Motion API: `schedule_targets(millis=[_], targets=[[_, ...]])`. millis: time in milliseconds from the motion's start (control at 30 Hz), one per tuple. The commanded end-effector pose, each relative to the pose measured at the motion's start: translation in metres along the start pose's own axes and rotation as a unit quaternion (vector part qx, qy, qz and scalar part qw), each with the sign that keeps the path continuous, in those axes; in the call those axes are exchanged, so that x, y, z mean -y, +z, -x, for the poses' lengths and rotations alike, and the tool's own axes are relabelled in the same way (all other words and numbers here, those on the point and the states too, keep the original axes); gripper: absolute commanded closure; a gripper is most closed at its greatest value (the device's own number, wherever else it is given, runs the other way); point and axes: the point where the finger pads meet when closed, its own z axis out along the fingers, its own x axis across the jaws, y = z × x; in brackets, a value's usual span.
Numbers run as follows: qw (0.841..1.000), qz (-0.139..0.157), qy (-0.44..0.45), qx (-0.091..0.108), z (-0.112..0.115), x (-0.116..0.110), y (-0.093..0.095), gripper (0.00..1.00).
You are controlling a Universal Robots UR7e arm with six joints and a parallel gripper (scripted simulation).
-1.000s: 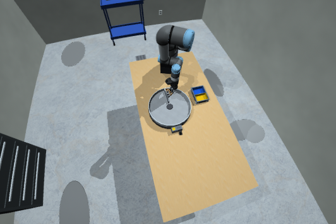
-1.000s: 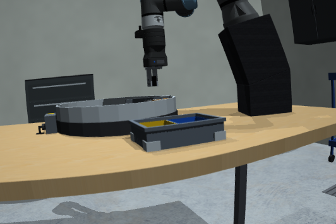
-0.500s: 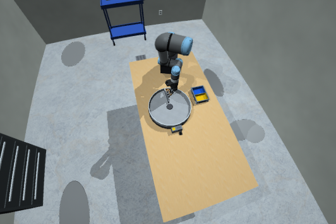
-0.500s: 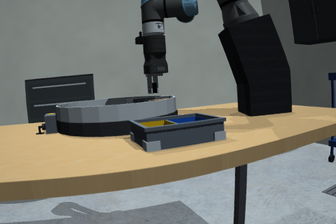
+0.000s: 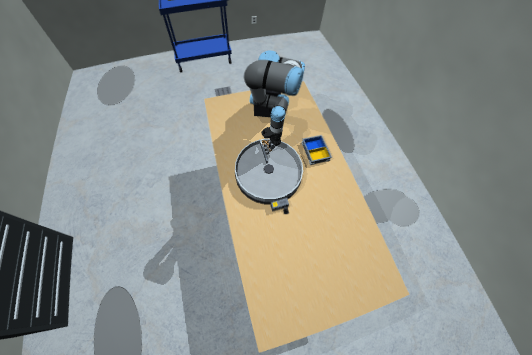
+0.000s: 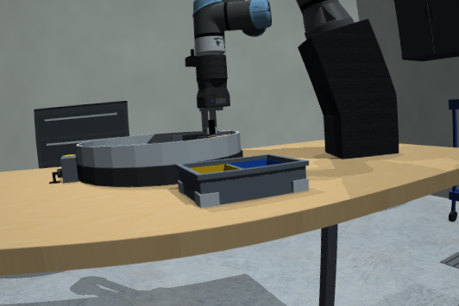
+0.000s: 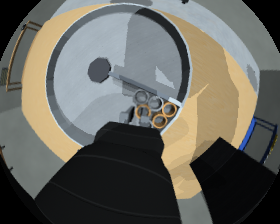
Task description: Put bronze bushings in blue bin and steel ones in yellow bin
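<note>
A tight cluster of bushings [image 5: 265, 145] [image 7: 156, 110] sits at the far rim of the grey turntable [image 5: 250, 190] [image 6: 129, 153] [image 7: 71, 106]. In the wrist view I see bronze rings [image 7: 168, 108] and steel rings [image 7: 145, 115] side by side. My gripper [image 5: 269, 148] [image 6: 209, 130] points straight down, its fingertips at rim height just above the cluster. The fingers stand a little apart with nothing between them. The bin stands right of the turntable, with a blue half [image 5: 313, 144] [image 6: 254, 162] and a yellow half [image 5: 320, 156] [image 6: 207, 169]; both look empty.
A grey guide bar [image 7: 132, 86] runs from the turntable's hub [image 7: 98, 70] to the cluster. A small control box [image 5: 279, 205] [image 6: 69, 168] sits at the turntable's near edge. The arm's black pedestal [image 6: 358, 90] stands behind the bin. A blue cart [image 5: 195, 20] is by the back wall.
</note>
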Motion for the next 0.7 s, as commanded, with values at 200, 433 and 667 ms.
schedule_targets(millis=[200,433,667], targets=[[1.0,0.0,0.0,0.0,0.0,0.0,0.007,0.6],[1.0,0.0,0.0,0.0,0.0,0.0,0.012,0.6],[1.0,0.0,0.0,0.0,0.0,0.0,0.017,0.6]])
